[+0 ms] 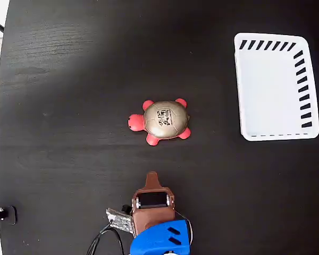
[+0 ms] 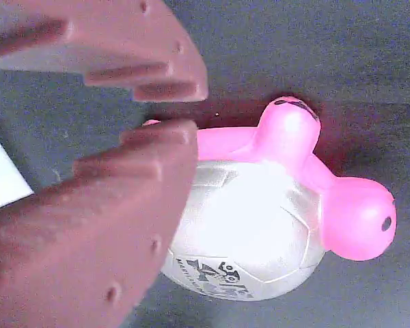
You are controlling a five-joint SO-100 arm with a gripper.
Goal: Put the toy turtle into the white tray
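- One gripper, brown fingers on a blue arm, at the bottom middle of the fixed view; cable trails off its left side.
- Wrist view: fingers a narrow gap apart at the tips, nothing between them, no contact with anything.
- One toy turtle just ahead of the fingertips, flat on the black table, apart from the pincer; head points left in the fixed view.
- Wrist view: turtle fills the frame just past the fingertips, shell mark visible.
- Bare table between pincer and turtle.
- One white tray farther off, ahead and to the right of the pincer, well apart from the turtle, empty.
- Small black object at the left table edge, can't tell what.
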